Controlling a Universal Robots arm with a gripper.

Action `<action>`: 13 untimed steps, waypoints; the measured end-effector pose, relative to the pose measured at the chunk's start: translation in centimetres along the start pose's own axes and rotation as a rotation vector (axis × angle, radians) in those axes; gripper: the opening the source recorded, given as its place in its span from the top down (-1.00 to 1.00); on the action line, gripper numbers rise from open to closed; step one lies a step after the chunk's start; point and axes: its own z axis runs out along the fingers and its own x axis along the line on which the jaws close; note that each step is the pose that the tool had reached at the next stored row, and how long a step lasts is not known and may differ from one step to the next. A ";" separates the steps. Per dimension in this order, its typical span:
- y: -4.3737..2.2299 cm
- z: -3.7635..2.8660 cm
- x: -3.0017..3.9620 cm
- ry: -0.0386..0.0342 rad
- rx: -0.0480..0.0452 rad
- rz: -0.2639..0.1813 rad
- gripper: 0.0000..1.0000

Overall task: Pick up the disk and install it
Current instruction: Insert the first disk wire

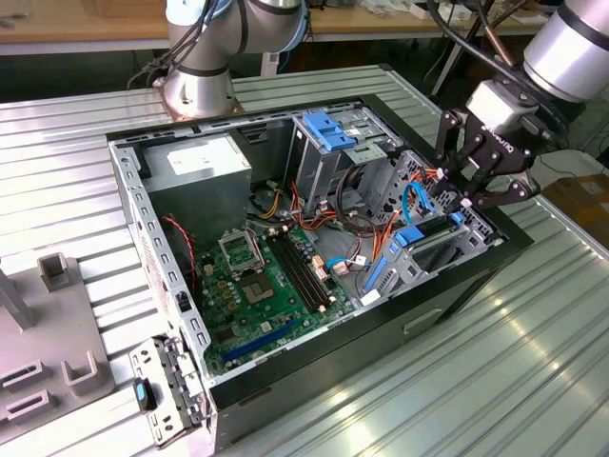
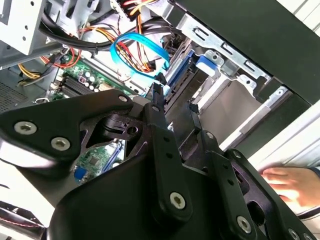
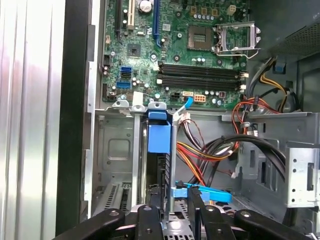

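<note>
Bright, even light (glare on table (image 1: 533, 381))

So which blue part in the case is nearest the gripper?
The cable, looped right by the gripper; the wider ribbed blue bracket sits farther off, toward the exterior view's left.

You see the open computer case (image 1: 447, 305) on the ribbed metal table (image 1: 476, 400), green motherboard (image 1: 257, 295) inside beside the grey power supply (image 1: 195, 167); 1 hand (image 2: 287, 182) lies near the case.

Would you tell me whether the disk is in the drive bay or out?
In: the disk stands on edge between the walls of the drive bay.
</note>
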 end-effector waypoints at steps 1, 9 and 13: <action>0.00 0.12 0.11 -0.0087 0.0004 0.000 0.30; -0.04 1.33 0.60 -0.0657 0.0016 -0.002 0.30; -0.06 1.87 0.67 -0.0697 0.0005 -0.002 0.30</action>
